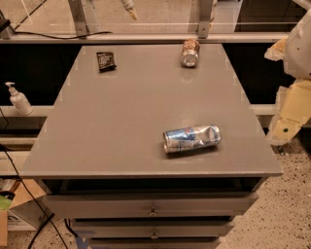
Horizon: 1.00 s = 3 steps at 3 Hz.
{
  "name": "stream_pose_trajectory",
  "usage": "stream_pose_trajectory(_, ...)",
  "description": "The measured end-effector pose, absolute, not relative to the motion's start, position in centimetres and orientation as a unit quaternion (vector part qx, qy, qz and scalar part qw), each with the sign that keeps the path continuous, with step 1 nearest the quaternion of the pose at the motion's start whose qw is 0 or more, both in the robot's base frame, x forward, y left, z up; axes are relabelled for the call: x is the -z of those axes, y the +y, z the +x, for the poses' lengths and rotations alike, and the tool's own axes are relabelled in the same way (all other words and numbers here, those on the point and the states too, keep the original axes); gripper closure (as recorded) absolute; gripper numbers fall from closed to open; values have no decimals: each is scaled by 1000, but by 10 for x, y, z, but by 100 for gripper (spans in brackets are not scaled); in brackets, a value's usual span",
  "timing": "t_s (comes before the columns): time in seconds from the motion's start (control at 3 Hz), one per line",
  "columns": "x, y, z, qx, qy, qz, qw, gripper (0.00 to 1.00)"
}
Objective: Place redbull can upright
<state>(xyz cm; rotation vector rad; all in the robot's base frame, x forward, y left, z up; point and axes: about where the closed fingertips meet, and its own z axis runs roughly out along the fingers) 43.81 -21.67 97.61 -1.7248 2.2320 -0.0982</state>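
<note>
The redbull can [192, 138] is a slim silver-and-blue can, slightly dented. It lies on its side on the grey table [121, 112], near the front right, with its length running left to right. My gripper [129, 8] shows only as a pale piece at the right edge of the view, beyond the table's right side. It is far from the can and touches nothing. Cream-coloured arm parts [294, 97] stand at the right edge, beside the table.
A brownish-orange and silver can [190, 52] lies at the far edge of the table. A small black packet [106, 61] lies at the back left. Drawers [153, 206] sit under the tabletop. A white pump bottle [19, 99] stands on a ledge at the left.
</note>
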Motion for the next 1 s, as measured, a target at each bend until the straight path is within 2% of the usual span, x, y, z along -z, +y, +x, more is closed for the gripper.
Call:
stream_pose_trajectory(0.33, -977, -216, 438, 35, 780, -604, 160, 0)
stream_pose_trajectory(1.0, -980, -179, 451, 39, 755, -634, 161, 0)
